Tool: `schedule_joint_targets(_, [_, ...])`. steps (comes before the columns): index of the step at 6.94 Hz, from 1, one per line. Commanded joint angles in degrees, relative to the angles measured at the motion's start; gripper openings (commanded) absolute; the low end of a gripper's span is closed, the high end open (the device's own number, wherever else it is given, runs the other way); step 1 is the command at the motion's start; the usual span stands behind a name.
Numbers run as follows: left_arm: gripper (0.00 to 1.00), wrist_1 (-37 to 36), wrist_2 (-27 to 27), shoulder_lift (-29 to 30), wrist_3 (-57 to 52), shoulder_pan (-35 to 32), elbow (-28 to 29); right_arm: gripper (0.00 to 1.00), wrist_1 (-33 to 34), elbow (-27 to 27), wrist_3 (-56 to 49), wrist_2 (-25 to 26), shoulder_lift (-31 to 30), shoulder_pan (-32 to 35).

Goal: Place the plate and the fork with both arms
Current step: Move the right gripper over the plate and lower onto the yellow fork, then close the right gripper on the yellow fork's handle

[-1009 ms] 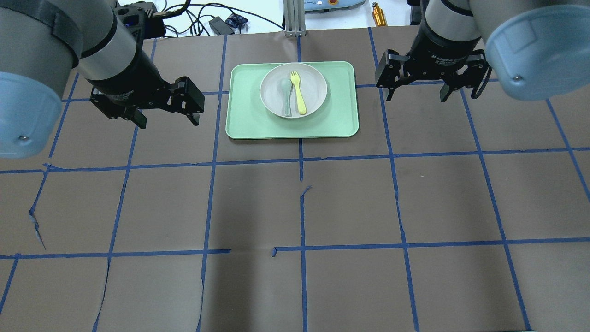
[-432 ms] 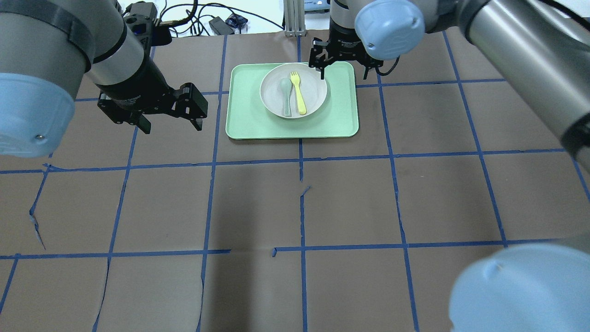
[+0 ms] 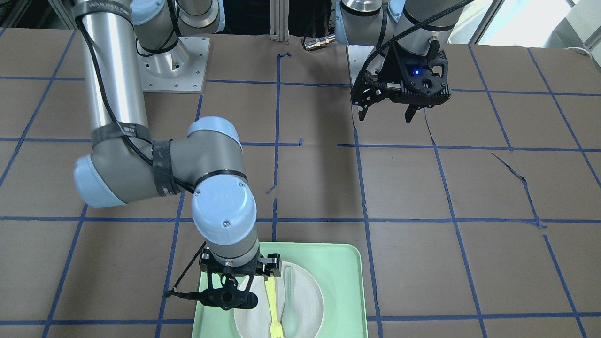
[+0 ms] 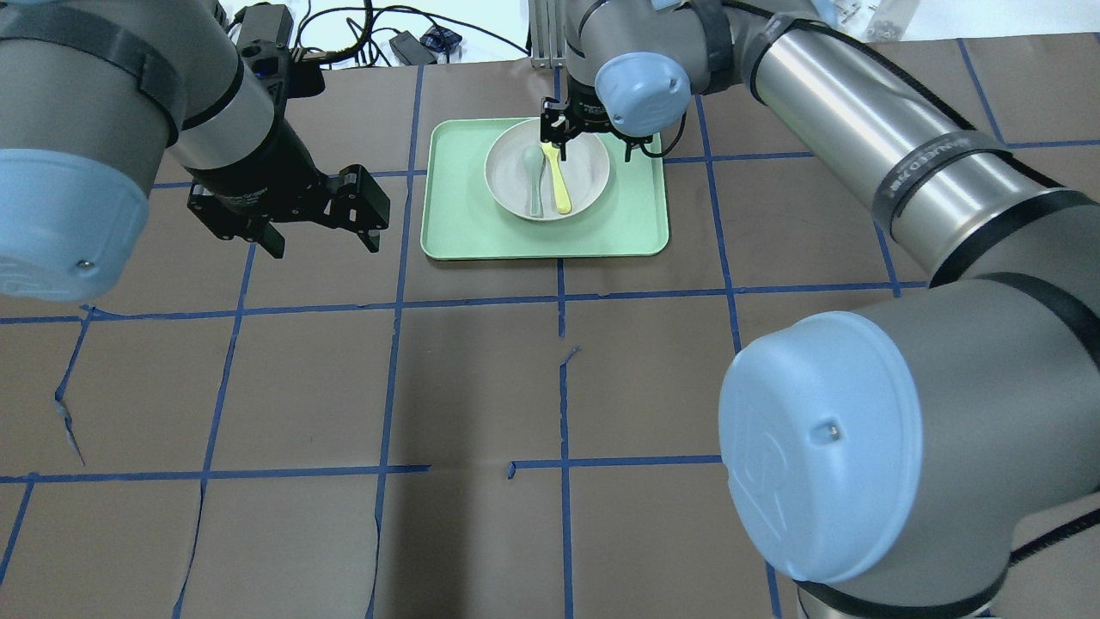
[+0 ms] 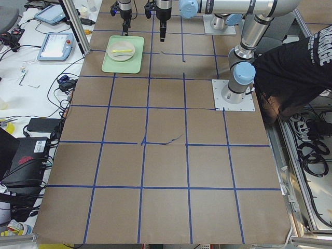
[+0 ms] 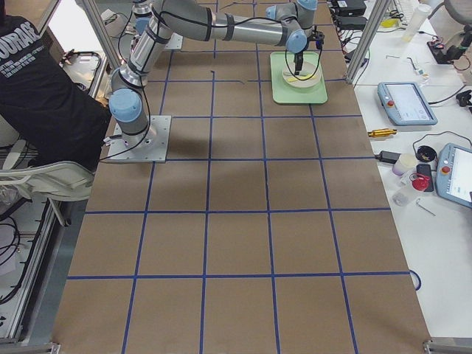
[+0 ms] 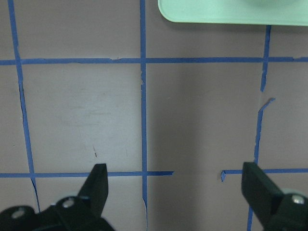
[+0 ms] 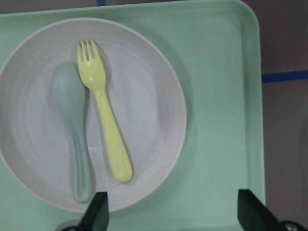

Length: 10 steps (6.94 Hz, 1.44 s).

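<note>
The off-white plate sits on a mint-green tray at the far middle of the table. The pale-yellow fork lies on the plate, tines pointing away from the robot. My right gripper is open and empty, low over the plate's near right rim. In the right wrist view the plate and fork lie ahead of the open right gripper. My left gripper is open and empty above bare table left of the tray; its wrist view shows the open left gripper over paper.
A grey-green spoon lies on the plate beside the fork, on its left. The table is brown paper with blue tape lines. Cables and devices lie beyond the far edge. A person sits by the robot's base.
My right arm has swung from the table's right side leftward to over the tray and plate, gripper still open. My left gripper has barely shifted.
</note>
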State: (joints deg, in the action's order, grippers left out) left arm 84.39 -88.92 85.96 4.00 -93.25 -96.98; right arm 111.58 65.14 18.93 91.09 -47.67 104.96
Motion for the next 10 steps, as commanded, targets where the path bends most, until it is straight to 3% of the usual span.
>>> schedule_joint_targets(1, [1.00, -0.02, -0.03, 0.00, -0.04, 0.00, -0.05, 0.83, 3.55, -0.11, -0.04, -0.21, 3.11, 1.74])
schedule_joint_targets(4, [1.00, -0.02, -0.03, -0.27, -0.22, 0.09, -0.13, 0.63, 4.07, 0.51, -1.00, -0.21, 3.81, 2.18])
schedule_joint_targets(8, [1.00, -0.11, -0.03, 0.08, -0.04, 0.09, -0.13, 0.58, 7.77, 0.51, -1.00, -0.13, 6.18, 2.27])
schedule_joint_targets(10, [1.00, -0.02, -0.03, 0.08, -0.04, 0.09, -0.13, 0.48, 8.38, 0.51, -1.00, -0.04, 6.80, 2.18])
